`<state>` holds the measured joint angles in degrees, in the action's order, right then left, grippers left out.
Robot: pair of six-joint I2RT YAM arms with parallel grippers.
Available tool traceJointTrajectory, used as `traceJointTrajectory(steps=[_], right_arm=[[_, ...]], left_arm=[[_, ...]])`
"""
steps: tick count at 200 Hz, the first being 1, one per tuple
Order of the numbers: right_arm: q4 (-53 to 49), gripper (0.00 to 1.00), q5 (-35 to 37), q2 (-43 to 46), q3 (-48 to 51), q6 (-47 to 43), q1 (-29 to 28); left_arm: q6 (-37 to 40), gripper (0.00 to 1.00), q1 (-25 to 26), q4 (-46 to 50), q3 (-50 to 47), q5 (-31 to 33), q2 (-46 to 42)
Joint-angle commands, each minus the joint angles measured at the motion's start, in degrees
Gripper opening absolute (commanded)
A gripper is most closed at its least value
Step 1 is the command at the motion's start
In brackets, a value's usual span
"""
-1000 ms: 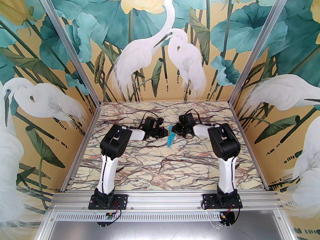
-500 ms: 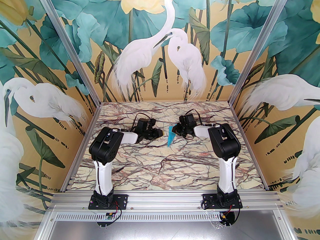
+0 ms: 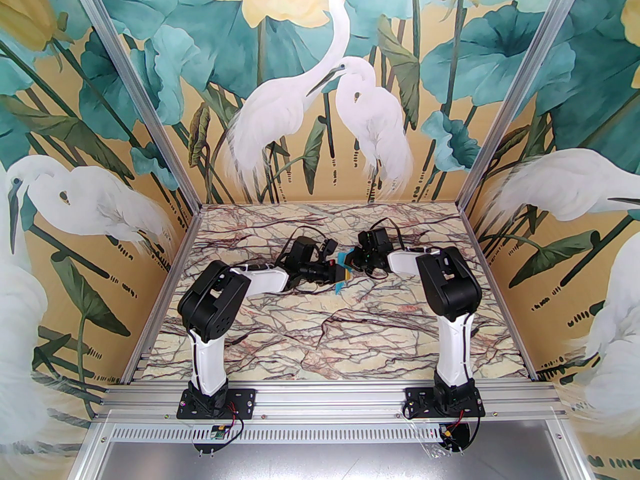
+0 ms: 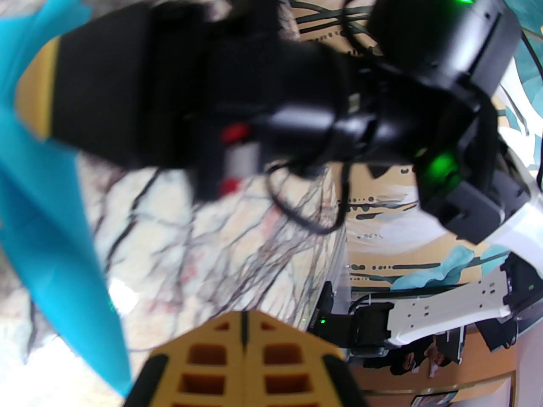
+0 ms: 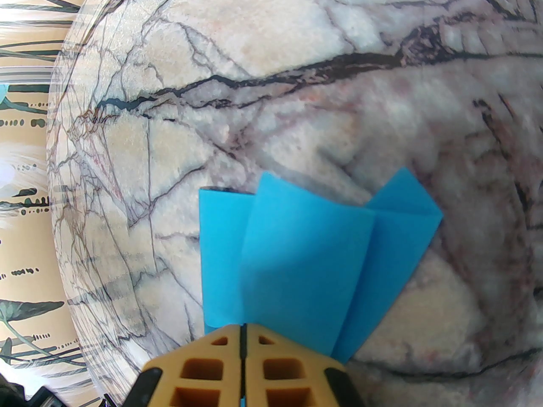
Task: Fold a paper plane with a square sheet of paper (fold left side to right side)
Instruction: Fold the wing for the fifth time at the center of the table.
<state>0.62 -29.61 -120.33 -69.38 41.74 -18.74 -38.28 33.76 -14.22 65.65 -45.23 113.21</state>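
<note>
From above, the plane (image 3: 340, 284) hangs over the surface (image 3: 320, 338) between the claws, where a bump from the left claw (image 3: 336, 268) could crumple it or knock it loose; the left wrist shows that claw (image 4: 244, 341) pressed together and empty beside the plane (image 4: 51, 227); the right wrist shows the right claw (image 5: 242, 341) pinching the plane's (image 5: 305, 261) edge.

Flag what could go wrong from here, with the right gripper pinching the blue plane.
1. The right gripper is shut on just one end of the paper plane, whose layers fan apart; it could slip or unfold.
2. The left gripper is shut, empty, close beside the plane and the right gripper; a small sideways move could knock the paper or bump that gripper.
</note>
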Motion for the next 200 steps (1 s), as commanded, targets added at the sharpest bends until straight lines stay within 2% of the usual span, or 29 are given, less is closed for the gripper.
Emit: traceJointTrajectory(steps=[1, 92, 200], right_arm=[[-6.69, 0.08, 2.36, -2.98, 0.74, -1.39, 0.11], [-7.48, 0.08, 2.36, -2.98, 0.14, -1.67, 0.10], [-8.71, 0.08, 2.80, -2.98, -0.22, -2.54, 0.02]], left_arm=[[3.45, 0.01, 0.91, 5.49, 3.52, -0.41, 3.11], [7.08, 0.00, 0.96, 10.35, 5.10, 6.67, 6.96], [6.56, 0.00, 0.17, 8.46, 1.71, 9.20, 7.46]])
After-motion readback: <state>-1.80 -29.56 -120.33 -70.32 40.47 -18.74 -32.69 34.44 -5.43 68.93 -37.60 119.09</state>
